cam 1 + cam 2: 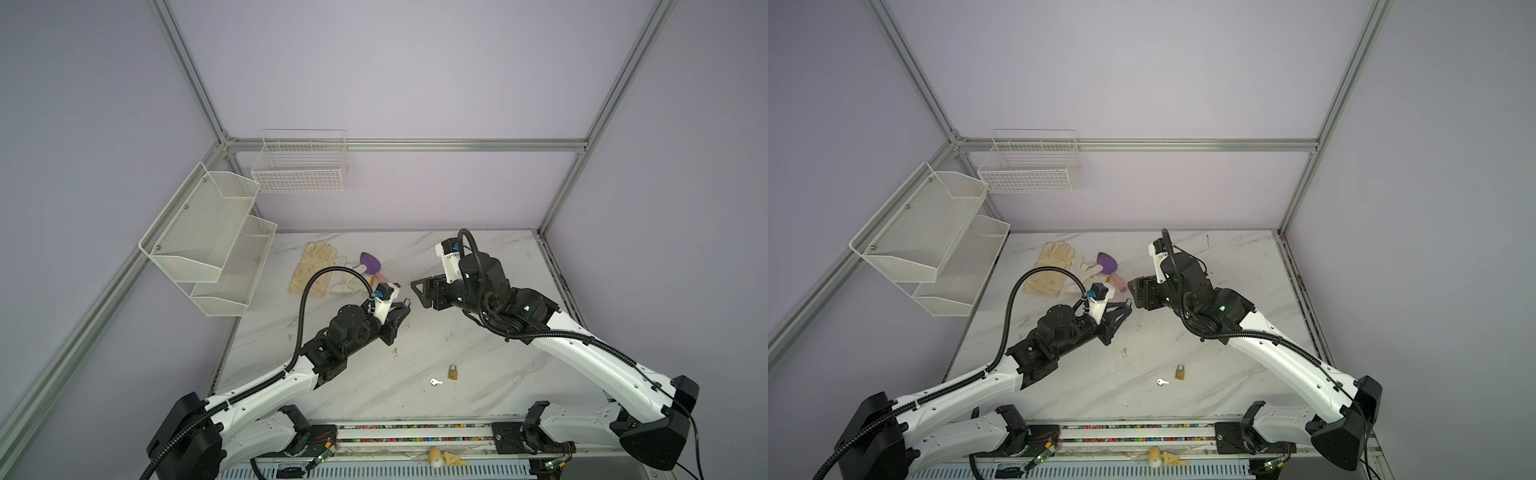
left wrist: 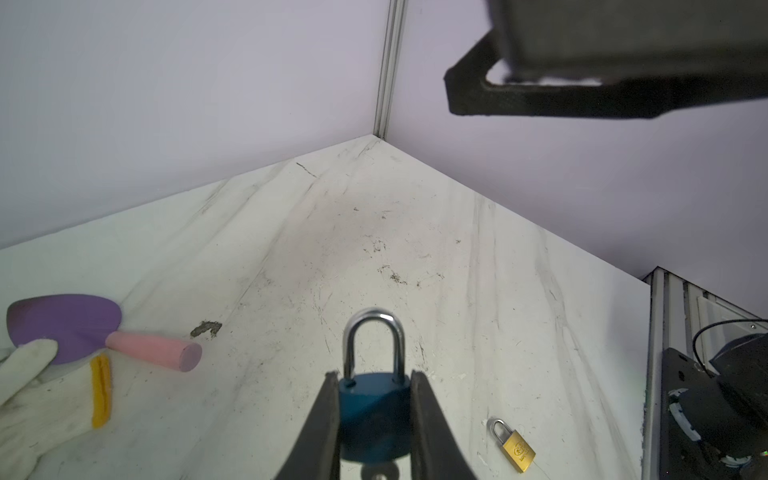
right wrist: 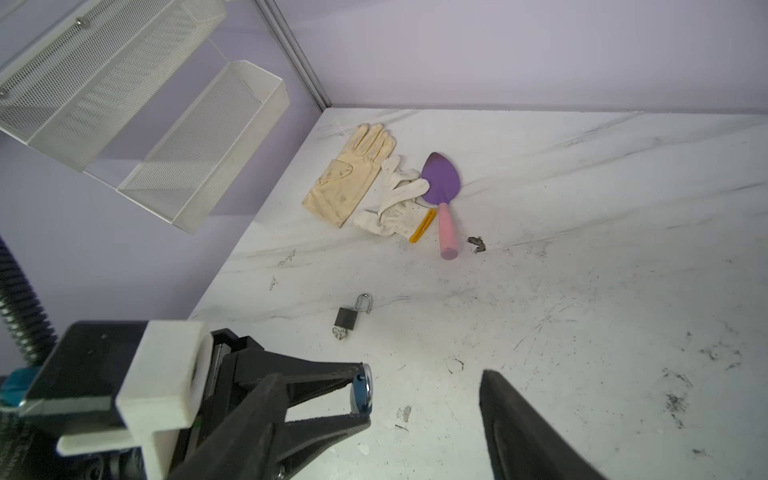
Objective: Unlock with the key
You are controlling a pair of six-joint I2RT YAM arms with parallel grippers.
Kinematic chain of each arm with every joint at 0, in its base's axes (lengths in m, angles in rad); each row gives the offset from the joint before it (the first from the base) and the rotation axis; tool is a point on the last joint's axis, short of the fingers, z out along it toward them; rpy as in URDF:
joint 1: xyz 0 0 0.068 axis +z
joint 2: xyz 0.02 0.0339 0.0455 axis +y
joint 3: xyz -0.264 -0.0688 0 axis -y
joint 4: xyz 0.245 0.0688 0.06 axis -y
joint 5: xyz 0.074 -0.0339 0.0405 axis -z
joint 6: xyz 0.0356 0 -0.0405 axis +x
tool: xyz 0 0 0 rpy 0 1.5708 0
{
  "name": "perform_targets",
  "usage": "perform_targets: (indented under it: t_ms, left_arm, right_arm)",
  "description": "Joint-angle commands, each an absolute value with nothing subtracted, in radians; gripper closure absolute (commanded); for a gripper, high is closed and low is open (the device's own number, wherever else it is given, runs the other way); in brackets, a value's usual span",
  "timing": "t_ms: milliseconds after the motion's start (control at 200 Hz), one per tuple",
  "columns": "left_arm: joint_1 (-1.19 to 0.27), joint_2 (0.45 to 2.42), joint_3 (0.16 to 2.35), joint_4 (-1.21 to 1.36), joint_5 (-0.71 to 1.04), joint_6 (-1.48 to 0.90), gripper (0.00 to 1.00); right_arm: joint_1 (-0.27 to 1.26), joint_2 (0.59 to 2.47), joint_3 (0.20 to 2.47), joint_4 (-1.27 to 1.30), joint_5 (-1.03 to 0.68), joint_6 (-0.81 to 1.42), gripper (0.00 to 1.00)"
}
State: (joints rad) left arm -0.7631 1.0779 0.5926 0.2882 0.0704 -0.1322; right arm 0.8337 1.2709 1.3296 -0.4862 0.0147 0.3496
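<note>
1. your left gripper (image 1: pixel 404 304) is clenched on the blue padlock (image 2: pixel 374 411), held above the table (image 1: pixel 498 332). its shackle looks seated in the body, so it is probably not yet unlocked.
2. your right gripper (image 1: pixel 417 294) hangs just beside it, jaws spread wide, holding nothing.
3. a silver key (image 1: pixel 435 382) lies near the table's front edge, just beside a brass padlock (image 1: pixel 453 372).
4. likely left to do: grip the key already in the blue padlock, turn it.
</note>
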Motion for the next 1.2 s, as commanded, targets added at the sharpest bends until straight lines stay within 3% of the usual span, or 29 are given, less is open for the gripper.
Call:
perform_targets:
  t_ms: [0, 1195]
  left_arm:
    - [-0.773, 1.071, 0.551, 0.457, 0.079, -0.019, 1.00]
    - [-0.807, 1.086, 0.524, 0.509, 0.035, 0.016, 1.00]
  right_arm:
    - [0.830, 1.309, 1.378, -0.619, 0.039, 0.284, 0.24]
    - [0.830, 1.506, 1.526, -0.771, 0.117, 0.241, 0.22]
